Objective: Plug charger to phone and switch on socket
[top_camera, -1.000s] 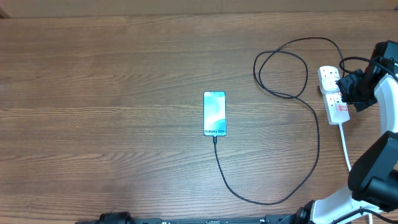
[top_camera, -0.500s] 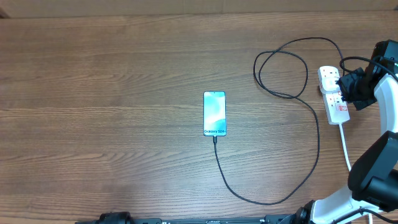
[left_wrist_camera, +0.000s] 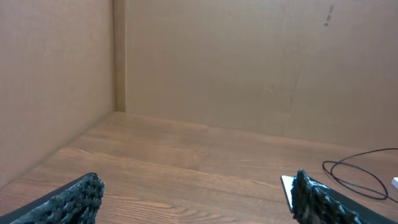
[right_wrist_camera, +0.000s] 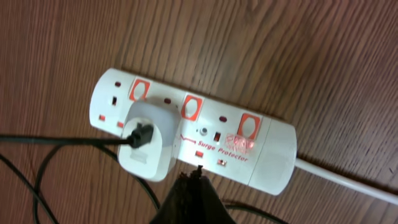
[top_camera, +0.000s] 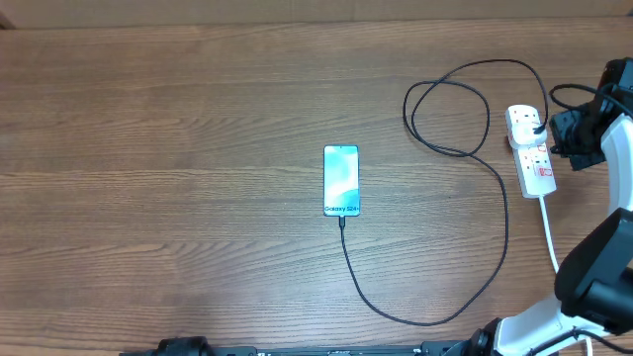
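The phone (top_camera: 341, 180) lies face up mid-table, its light blue screen lit. The charger cable (top_camera: 495, 247) runs from the phone's near end in a wide loop to a white plug (right_wrist_camera: 144, 146) seated in the socket (right_wrist_camera: 205, 134). A red lamp (right_wrist_camera: 239, 144) glows on the socket (top_camera: 531, 148). My right gripper (right_wrist_camera: 198, 174) is shut and empty, its tip just off the socket's near edge below the middle switch. It sits right of the strip in the overhead view (top_camera: 566, 133). My left gripper (left_wrist_camera: 196, 202) is open and empty, high over the table, with the phone's corner (left_wrist_camera: 287, 190) beside one finger.
Cardboard walls (left_wrist_camera: 217, 62) close off the table's far side and left side. The socket's thick white cord (top_camera: 549, 232) trails toward the table's front at the right. Black cable loops (top_camera: 450, 109) lie left of the strip.
My right gripper has drawn back a little to the right, off the top of the socket. The phone and the cable lie as before.
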Motion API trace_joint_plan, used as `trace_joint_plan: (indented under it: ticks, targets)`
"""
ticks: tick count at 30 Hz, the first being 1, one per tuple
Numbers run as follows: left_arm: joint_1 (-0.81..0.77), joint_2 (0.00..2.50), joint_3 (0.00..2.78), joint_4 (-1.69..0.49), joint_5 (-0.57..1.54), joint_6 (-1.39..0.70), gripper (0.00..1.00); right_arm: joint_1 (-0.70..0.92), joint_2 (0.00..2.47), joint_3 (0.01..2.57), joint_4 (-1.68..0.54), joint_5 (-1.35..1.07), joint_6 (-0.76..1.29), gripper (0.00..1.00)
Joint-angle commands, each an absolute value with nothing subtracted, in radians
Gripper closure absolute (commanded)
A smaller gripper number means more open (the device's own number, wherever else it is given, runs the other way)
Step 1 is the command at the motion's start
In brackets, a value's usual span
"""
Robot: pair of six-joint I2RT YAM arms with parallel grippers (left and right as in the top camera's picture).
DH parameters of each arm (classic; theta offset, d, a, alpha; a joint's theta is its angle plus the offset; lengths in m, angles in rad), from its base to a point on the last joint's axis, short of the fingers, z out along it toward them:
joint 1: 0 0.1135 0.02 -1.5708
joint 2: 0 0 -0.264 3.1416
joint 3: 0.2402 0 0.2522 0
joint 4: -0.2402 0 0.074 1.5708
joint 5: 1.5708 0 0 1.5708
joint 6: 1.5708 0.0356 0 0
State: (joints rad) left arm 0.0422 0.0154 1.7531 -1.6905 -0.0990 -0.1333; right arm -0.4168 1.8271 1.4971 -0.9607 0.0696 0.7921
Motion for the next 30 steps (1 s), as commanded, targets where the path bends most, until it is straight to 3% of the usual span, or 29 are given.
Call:
trace_joint_plan:
  ticks: [1, 11, 30]
  targets:
    - [0.052, 0.005, 1.749, -1.689, -0.104, -0.15, 0.0, -0.434, 1.913, 1.563, -0.957, 0.08, 0.81, 0.96]
    - [0.052, 0.005, 1.749, -1.689, -0.104, -0.15, 0.0, -0.435, 2.072, 1.642, -0.966, 0.002, 0.804, 0.96]
    - [0.052, 0.005, 1.749, -1.689, -0.104, -0.15, 0.0, -0.407, 2.157, 1.641, -0.881, -0.049, 0.772, 0.96]
